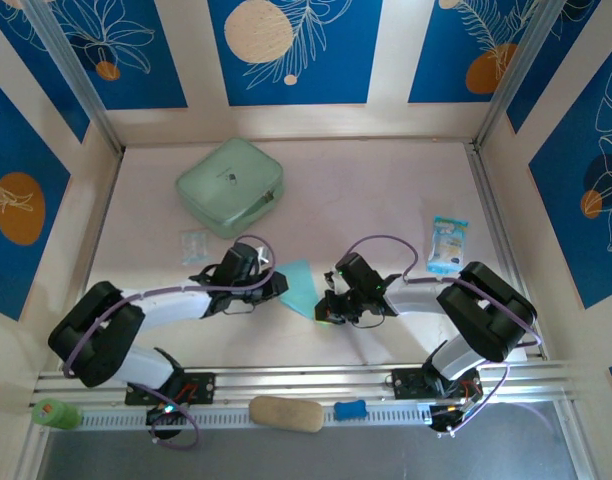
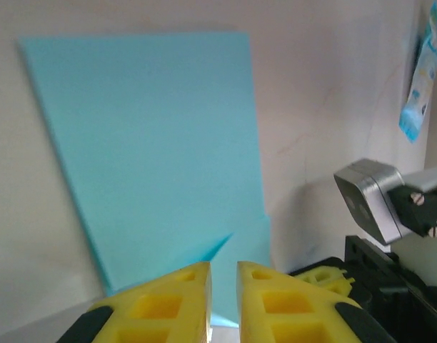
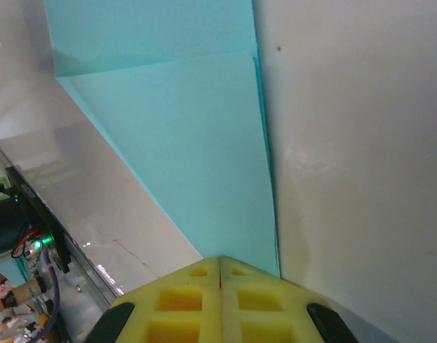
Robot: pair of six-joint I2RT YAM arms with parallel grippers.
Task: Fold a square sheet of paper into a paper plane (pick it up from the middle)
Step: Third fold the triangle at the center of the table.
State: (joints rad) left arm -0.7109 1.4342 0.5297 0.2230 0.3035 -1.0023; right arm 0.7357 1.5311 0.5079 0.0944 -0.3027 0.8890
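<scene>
The paper plane (image 3: 197, 157) lies just ahead of my closed right claw (image 3: 220, 259); my left claw (image 2: 223, 266) stands barely parted. Dragging fingertips could skew its crease.

Light cyan paper plane (image 1: 299, 288), mint-green case (image 1: 230, 186), blue leaf-patterned walls (image 1: 331, 70)

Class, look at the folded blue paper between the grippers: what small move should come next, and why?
Probably move the left gripper towards the right one and close it: its fingers are barely parted over the folded paper, while the shut right gripper rests at its tip.
</scene>
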